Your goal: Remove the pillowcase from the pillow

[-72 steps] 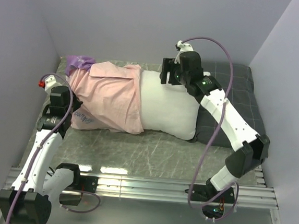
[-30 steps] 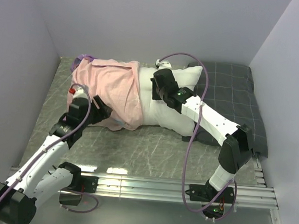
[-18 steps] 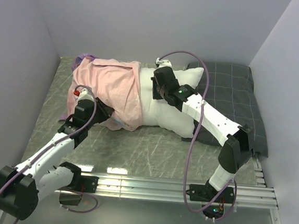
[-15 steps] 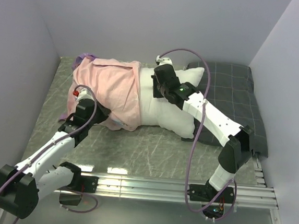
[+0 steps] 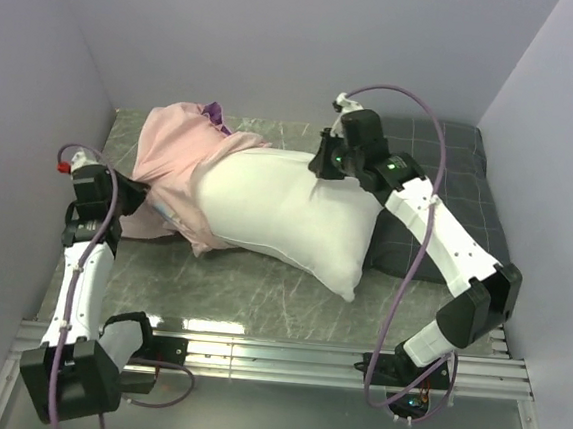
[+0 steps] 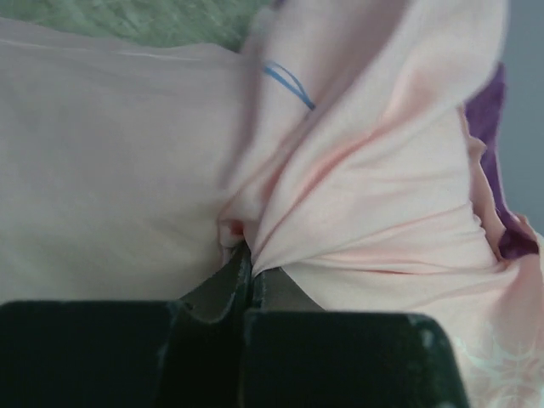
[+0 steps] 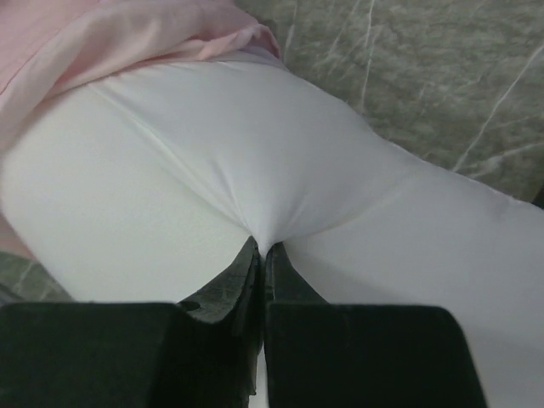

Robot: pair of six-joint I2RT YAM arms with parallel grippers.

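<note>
The white pillow lies across the middle of the table, most of it bare. The salmon-pink pillowcase is bunched over its left end, with a purple bit showing at the back. My left gripper is shut on a pinch of the pillowcase at the left; its fingertips meet on gathered pink folds. My right gripper is shut on the pillow's far edge and lifts it; white cloth puckers into its closed fingers.
A dark grey checked pillow lies at the right, under the right arm and the white pillow's right end. Walls close in on the left, back and right. Grey marbled tabletop shows in front of the pillow.
The left gripper closed on the pillowcase and pulled left. The right gripper lifted the pillow up and right. Much more white pillow is bare now, and the pillowcase has bunched to the left.
</note>
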